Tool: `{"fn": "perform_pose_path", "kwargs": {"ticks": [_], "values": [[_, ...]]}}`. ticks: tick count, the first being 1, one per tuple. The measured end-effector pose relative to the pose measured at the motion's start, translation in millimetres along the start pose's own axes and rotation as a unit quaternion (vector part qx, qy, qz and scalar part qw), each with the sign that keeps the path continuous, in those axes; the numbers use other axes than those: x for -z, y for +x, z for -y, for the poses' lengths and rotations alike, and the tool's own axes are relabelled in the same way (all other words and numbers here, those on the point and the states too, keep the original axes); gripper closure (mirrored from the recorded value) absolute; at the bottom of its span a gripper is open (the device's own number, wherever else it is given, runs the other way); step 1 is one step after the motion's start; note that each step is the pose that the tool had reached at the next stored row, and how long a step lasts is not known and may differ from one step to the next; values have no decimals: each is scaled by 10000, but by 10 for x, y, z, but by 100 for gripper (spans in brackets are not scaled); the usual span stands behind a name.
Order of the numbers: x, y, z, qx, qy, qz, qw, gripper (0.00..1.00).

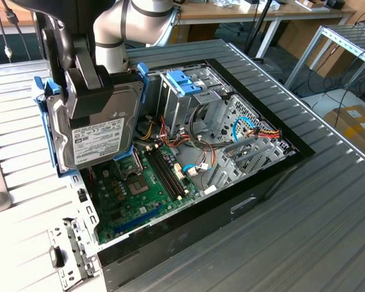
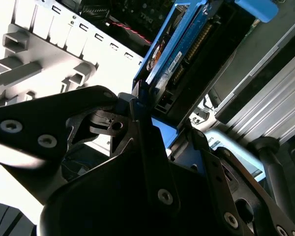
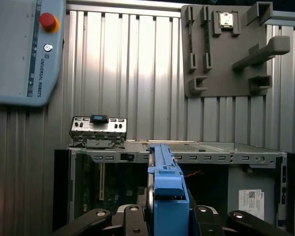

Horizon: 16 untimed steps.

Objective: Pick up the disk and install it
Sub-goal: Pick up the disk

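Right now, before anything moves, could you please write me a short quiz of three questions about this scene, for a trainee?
1. True or false: the flat silver-grey metal disk with blue plastic rails lies inside the open black computer case.
2. The black gripper holds: A) the disk, B) a red cable, C) nothing.
3. Fill in: seen in the exterior view, the disk is above the case's ___ end.
Key: 1 false; 2 A; 3 left.

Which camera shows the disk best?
The exterior view: the disk faces the camera, label visible, clamped by the hand near the open computer case. Both wrist views catch it nearly edge-on, mainly its blue rail.
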<state>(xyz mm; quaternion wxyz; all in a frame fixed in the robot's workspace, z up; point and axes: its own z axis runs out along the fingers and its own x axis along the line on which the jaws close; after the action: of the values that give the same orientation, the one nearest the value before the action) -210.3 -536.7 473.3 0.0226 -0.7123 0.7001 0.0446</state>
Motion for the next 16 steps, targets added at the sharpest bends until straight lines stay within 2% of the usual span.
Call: {"fn": "perform_pose_path", "kwargs": {"ticks": [16], "values": [[-2, 53, 99, 0, 0, 0, 10000, 63]]}}
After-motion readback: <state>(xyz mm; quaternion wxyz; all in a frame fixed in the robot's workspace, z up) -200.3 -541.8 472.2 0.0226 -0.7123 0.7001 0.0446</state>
